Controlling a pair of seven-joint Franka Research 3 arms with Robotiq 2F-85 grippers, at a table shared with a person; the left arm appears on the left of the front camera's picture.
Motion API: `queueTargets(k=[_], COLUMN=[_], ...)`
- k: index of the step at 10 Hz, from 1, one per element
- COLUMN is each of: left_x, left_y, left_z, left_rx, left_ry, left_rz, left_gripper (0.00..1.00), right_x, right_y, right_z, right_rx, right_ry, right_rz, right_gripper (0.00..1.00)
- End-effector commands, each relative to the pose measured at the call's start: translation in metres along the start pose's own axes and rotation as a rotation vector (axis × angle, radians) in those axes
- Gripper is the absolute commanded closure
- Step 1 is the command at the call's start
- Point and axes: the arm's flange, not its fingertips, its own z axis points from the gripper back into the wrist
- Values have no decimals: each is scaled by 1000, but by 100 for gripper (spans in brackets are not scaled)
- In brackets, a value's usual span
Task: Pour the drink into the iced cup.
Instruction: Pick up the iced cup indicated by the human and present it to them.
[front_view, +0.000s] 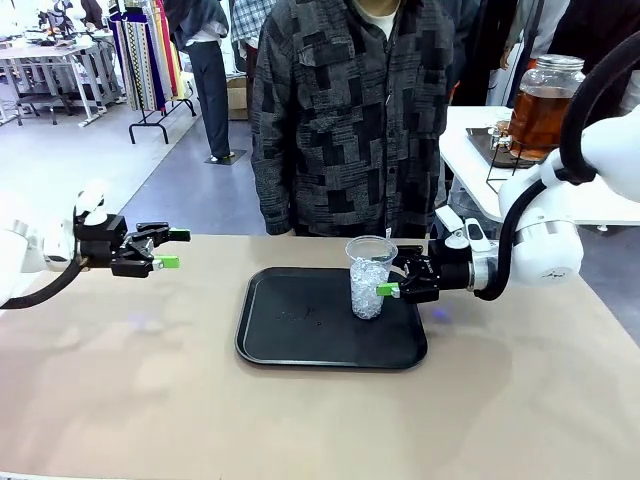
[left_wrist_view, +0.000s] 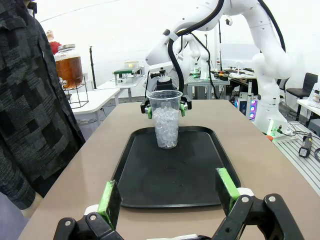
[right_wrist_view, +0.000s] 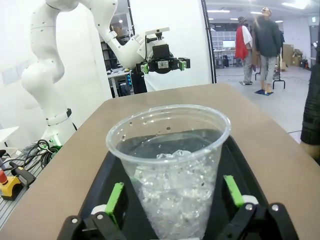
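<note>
A clear plastic iced cup (front_view: 369, 280) stands upright on the right part of a black tray (front_view: 290, 345). My right gripper (front_view: 393, 283) is open, with one green pad on each side of the cup's lower half and a small gap to its wall; the cup (right_wrist_view: 172, 165) sits between those fingers in the right wrist view. The drink (front_view: 541, 108), amber liquid in a lidded glass jar on a wire stand, sits on a white side table behind my right arm, also visible as the jar (left_wrist_view: 69, 71). My left gripper (front_view: 170, 250) hovers open over the table's left side, pointing toward the tray.
A person in a dark patterned shirt (front_view: 340, 120) stands at the far edge of the tan table (front_view: 150, 400). The tray's left half (left_wrist_view: 150, 175) is bare. The white side table (front_view: 600, 205) lies beyond the right arm.
</note>
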Motion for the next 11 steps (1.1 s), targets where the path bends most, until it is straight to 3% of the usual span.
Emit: queueTargets(k=[1,8,10,11], left_x=[2,2,2,2], left_y=[0,0,0,0], left_z=[0,0,0,0], left_rx=[1,1,1,1], left_ry=[2,2,2,2], left_rz=[7,7,7,7], left_gripper=[0,0,0,0], right_x=[2,2,3,3], right_y=[-7,-12,-11,-11], right_z=[-11,-25,-23,-22], right_rx=[-21,-24,-22,-15], right_ry=[11,6,-10,-11], right_rz=[-14,-33,-27,-47], right_gripper=[0,0,37,37])
